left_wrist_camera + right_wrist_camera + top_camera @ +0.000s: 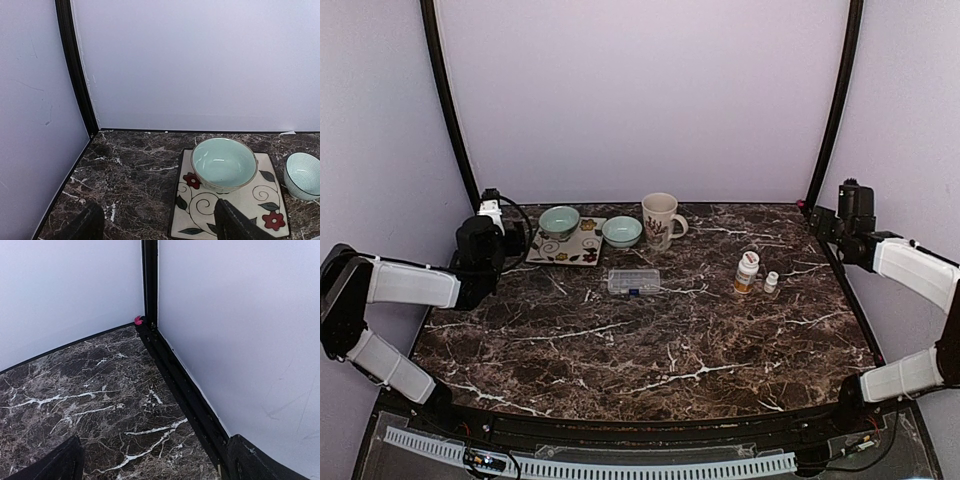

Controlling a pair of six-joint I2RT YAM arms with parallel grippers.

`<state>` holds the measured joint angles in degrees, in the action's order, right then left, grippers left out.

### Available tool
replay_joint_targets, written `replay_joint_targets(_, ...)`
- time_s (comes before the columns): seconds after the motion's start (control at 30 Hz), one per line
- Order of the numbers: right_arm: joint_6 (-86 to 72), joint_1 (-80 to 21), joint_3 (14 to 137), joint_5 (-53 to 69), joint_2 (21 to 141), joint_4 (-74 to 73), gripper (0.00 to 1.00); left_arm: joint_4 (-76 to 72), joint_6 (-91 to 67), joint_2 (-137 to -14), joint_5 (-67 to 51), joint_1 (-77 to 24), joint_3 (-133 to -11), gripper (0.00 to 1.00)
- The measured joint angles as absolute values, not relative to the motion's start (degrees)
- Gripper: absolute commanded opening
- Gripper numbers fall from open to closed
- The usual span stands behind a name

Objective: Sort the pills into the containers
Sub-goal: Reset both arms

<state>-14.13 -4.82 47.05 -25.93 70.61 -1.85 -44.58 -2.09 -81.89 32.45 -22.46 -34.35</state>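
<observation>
The clear organiser box (633, 281), its lid down, lies flat near the middle of the marble table. I cannot make out single pills in any view. My left gripper (495, 215) is at the back left, well away from the box and beside the floral plate. In the left wrist view the left gripper (160, 227) is open over bare marble, with one dark fingertip (232, 225) over the plate's edge. My right gripper (845, 205) is at the back right corner. In the right wrist view the right gripper (155, 465) is open and holds nothing.
An amber pill bottle (747, 271) and a small white bottle (771, 282) stand right of the box. A patterned mug (660, 220) stands behind it. One pale green bowl (223, 162) sits on the floral plate (200, 212), another bowl (302, 175) beside it. Something small and pink (138, 320) lies in the corner.
</observation>
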Motion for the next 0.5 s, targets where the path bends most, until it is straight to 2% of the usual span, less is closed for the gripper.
replay_joint_targets(0.5,-20.7,-4.8,44.1,-27.2,71.0,-1.9,1.0,-48.3,-2.2,-81.5,29.8,-20.8,-31.6,0.78)
